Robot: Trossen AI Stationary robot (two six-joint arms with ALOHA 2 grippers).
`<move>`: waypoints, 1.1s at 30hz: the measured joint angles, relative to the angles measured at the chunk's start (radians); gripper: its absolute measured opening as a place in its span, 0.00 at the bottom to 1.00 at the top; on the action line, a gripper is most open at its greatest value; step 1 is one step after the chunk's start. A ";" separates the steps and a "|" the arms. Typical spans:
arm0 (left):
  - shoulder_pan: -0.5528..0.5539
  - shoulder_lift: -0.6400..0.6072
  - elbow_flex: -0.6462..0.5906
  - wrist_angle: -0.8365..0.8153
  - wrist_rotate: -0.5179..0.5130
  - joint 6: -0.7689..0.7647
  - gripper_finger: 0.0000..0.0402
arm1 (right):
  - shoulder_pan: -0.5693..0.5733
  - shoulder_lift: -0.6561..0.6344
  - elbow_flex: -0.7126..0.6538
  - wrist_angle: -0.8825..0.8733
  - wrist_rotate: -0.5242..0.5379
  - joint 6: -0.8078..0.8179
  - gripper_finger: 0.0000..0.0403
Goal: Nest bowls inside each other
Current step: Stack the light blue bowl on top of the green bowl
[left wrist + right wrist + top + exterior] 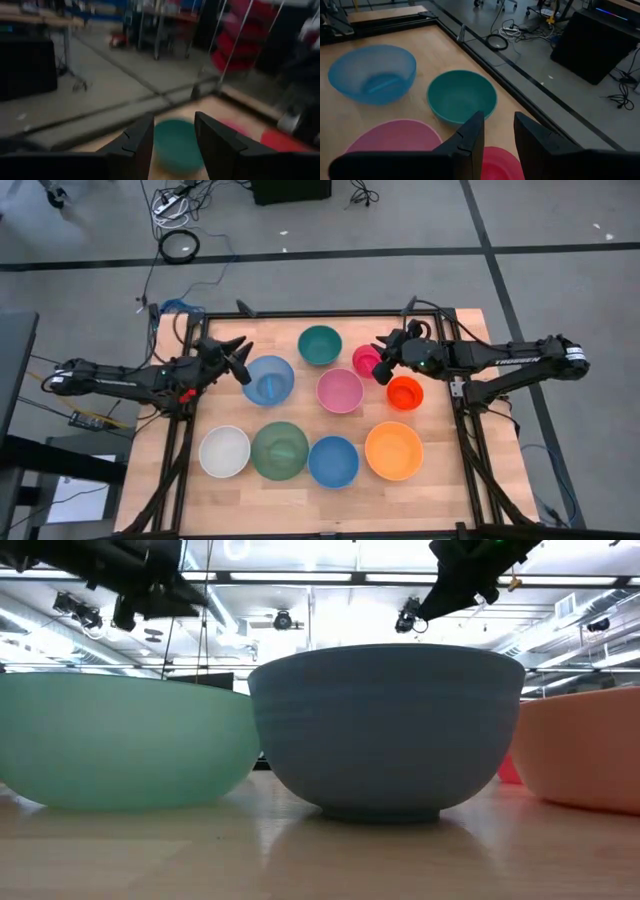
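Low view: blue bowl (385,730) nearest, green (120,740) and orange (585,745) flanking. High view: nine bowls apart, unnested; left gripper (238,358) parted, empty, beside light blue bowl (269,379); right gripper (381,364) parted, empty, above magenta bowl (366,359), holding still.

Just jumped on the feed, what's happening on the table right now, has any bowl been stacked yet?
Nothing is nested yet: all nine bowls sit apart on the table. The left claw hangs open and empty above the light blue bowl. The right claw, open and empty too, hangs over the magenta bowl, beside the red-orange bowl. The teal bowl and pink bowl lie between the arms.
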 joint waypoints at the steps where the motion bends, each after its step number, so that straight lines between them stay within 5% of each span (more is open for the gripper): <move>1: 0.003 0.004 0.007 -0.069 0.006 -0.034 0.36 | 0.000 0.000 0.000 0.000 -0.001 0.000 0.23; 10: 0.025 0.152 0.181 -0.497 0.199 -0.091 0.21 | -0.001 0.000 0.000 -0.005 0.082 -0.029 0.21; 19: 0.121 0.374 0.381 -0.935 0.284 -0.113 0.31 | -0.009 0.000 0.000 -0.012 0.050 -0.039 0.20; 26: 0.240 0.497 0.405 -1.087 0.419 -0.191 0.45 | -0.009 0.000 0.000 -0.024 0.049 -0.028 0.28; 33: 0.313 0.589 0.405 -1.009 0.499 -0.251 0.50 | -0.009 0.000 0.000 -0.023 0.048 -0.026 0.41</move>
